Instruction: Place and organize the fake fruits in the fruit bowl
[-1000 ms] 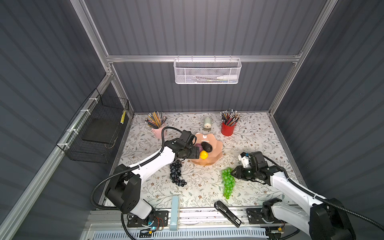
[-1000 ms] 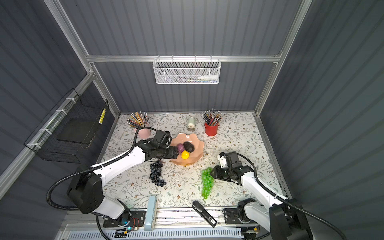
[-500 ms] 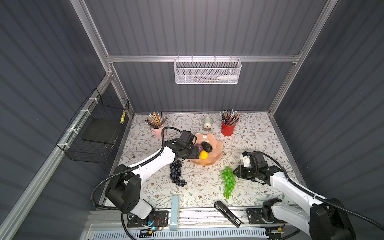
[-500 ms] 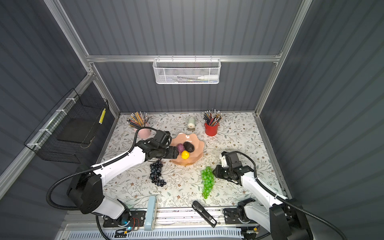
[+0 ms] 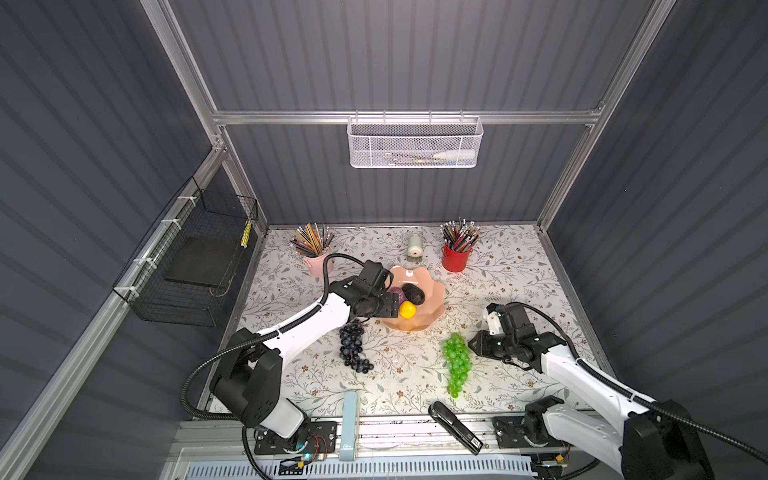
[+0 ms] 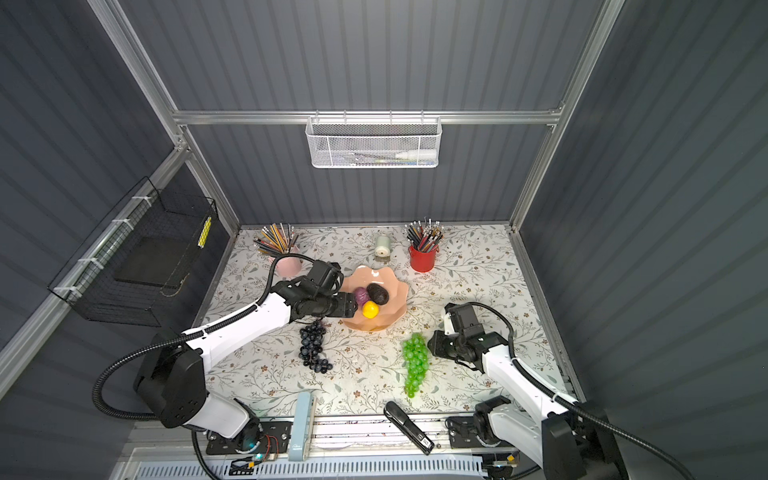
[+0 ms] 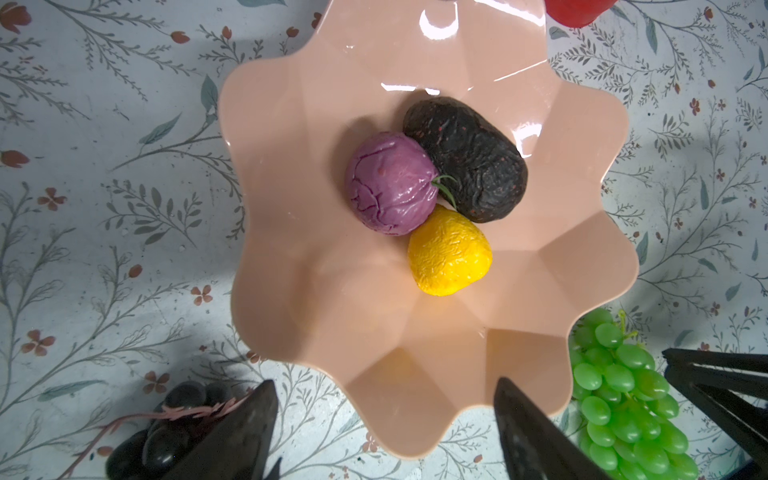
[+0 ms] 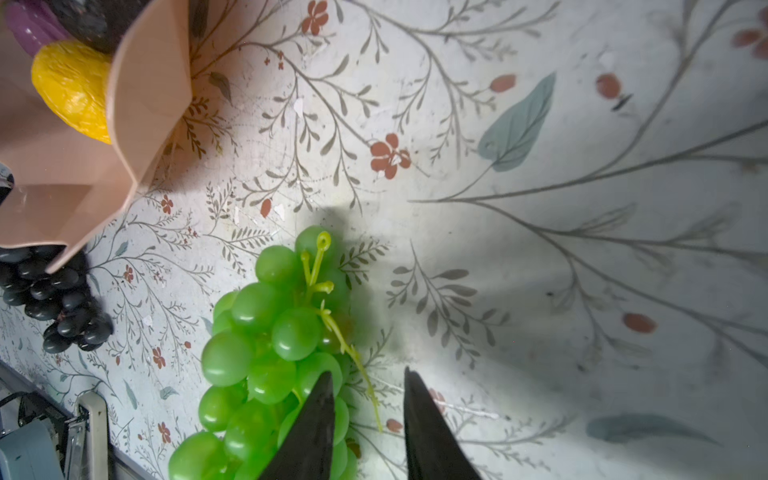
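Bowl (image 7: 311,249) holding purple fruit (image 7: 390,183), avocado (image 7: 465,160), lemon (image 7: 449,255), dark grapes (image 5: 352,347) on table at its 8 o'clock, green grapes (image 5: 456,361) at 5 o'clock, left gripper (image 7: 384,382) jaws spread wide over bowl rim, empty, right gripper (image 8: 368,374) jaws narrowly parted, green grapes' stem strand between them, unpinched

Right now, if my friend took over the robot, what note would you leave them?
Left hand: open, empty, over the bowl edge.
Right hand: partly open around the green grapes stem, not gripping.
Done: purple fruit, avocado and lemon are in the bowl.
Left to do: green grapes and dark grapes, both lying on the table beside the bowl.
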